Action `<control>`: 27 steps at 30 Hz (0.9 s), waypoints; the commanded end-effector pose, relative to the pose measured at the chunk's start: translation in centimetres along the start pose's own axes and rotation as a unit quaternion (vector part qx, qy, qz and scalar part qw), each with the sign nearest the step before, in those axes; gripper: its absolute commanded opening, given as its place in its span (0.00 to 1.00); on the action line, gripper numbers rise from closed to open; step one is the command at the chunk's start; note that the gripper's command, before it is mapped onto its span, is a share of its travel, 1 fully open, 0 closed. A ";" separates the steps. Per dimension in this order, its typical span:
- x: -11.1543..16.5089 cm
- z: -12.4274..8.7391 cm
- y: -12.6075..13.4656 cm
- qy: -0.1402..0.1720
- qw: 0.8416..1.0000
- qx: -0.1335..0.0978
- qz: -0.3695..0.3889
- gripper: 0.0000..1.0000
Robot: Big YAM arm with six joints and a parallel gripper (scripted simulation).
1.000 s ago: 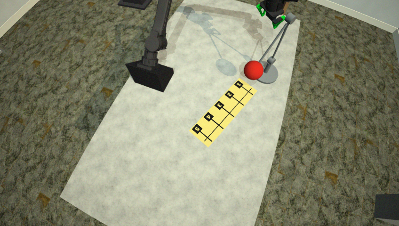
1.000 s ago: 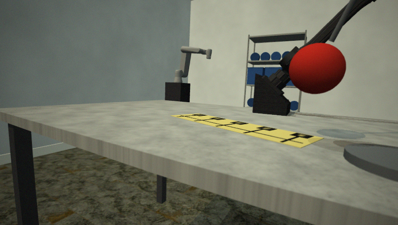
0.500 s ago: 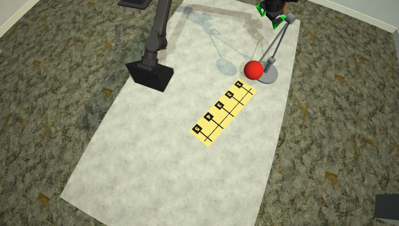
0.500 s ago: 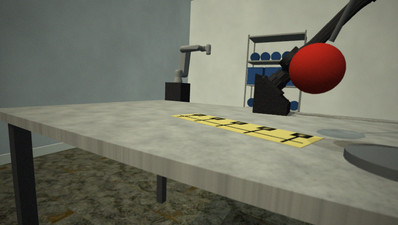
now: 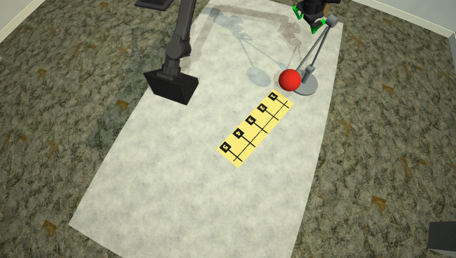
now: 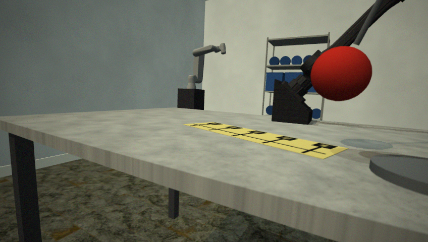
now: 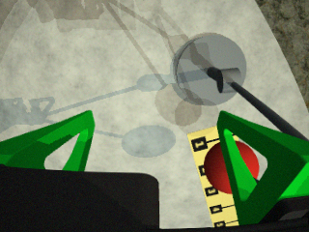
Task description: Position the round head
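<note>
Gripper [image 5: 312, 19] hanging wide open, empty, beside lamp's elbow joint [image 5: 332, 21]. Red head [image 5: 290, 79] looking smooth, slippery; thin stiff rod [image 5: 315, 43] prob. better grab pt.

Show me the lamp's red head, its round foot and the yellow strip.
Red head [image 5: 289, 79], top view, middle of the ball.
Round foot [image 5: 310, 87], top view, bare part of the grey disc.
Yellow strip [image 5: 253, 134], top view, yellow area between lines 3 and 4.
</note>
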State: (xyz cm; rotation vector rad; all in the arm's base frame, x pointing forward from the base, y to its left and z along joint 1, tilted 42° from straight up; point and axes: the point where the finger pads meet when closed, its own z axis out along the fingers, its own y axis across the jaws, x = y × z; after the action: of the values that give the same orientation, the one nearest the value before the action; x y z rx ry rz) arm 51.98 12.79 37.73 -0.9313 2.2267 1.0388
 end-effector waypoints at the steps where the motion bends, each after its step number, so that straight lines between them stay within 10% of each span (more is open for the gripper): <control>1: -0.4 -0.6 0.1 -0.005 1.000 0.004 -0.005 1.00; 8: -0.3 -0.5 0.1 -0.004 1.000 0.004 -0.004 1.00; 27: 10.4 -4.0 -7.7 -0.169 0.985 -0.008 -0.033 1.00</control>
State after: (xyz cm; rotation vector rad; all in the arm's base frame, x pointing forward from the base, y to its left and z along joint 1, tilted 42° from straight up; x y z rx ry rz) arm 50.01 3.39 29.34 -0.7275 1.9734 1.1585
